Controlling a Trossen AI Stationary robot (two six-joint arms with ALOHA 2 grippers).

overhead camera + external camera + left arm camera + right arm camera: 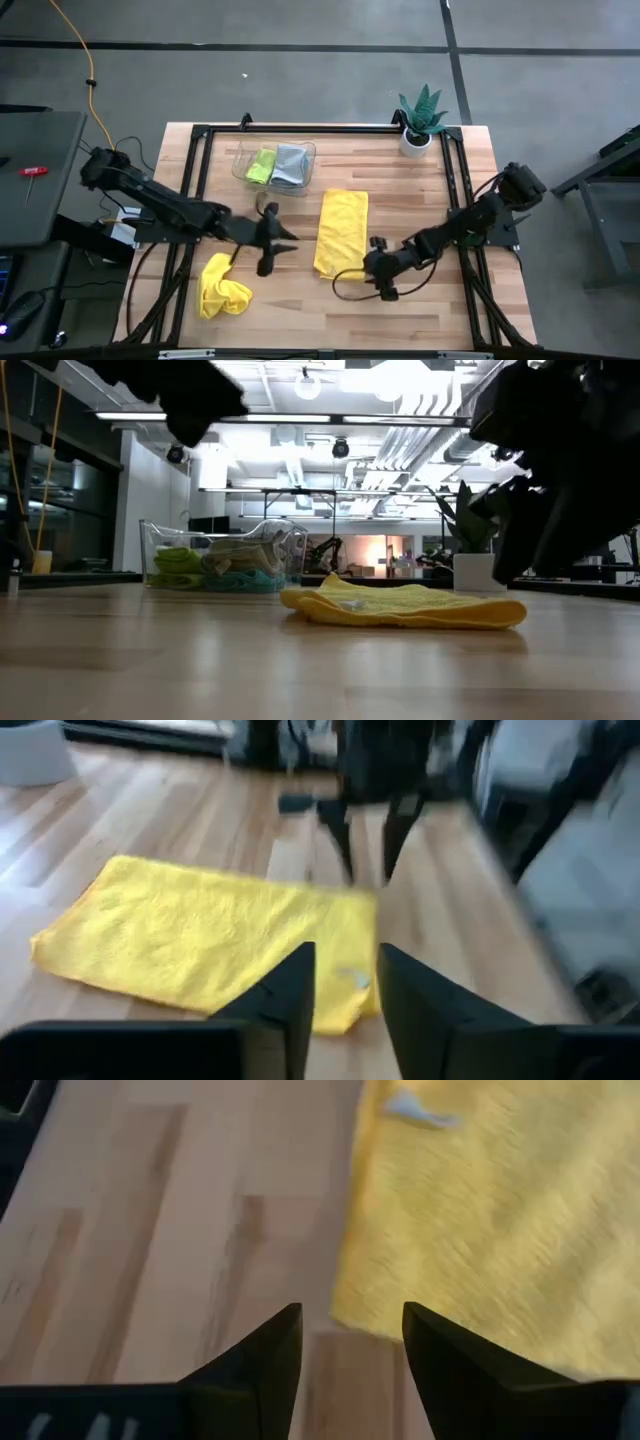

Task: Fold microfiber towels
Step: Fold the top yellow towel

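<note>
A folded yellow towel [340, 232] lies flat on the table's middle; it also shows in the low view [400, 606]. A second yellow towel [222, 288] lies crumpled near the front left. Lime green [262, 165] and grey [291, 164] towels sit in the clear tray [242, 160], with a teal one [250, 582] under them. My left gripper [289, 243] is open just left of the folded towel, which its wrist view shows [200, 940] ahead of its gap [345, 995]. My right gripper [372, 266] is open at the towel's near right corner [380, 1310], fingers [350, 1345] short of it.
A potted plant [420, 122] stands at the far right corner. The tray stands at the far side, left of centre. Bare wood lies in front of the folded towel and to its right. Black frame rails [200, 160] run along the table's sides.
</note>
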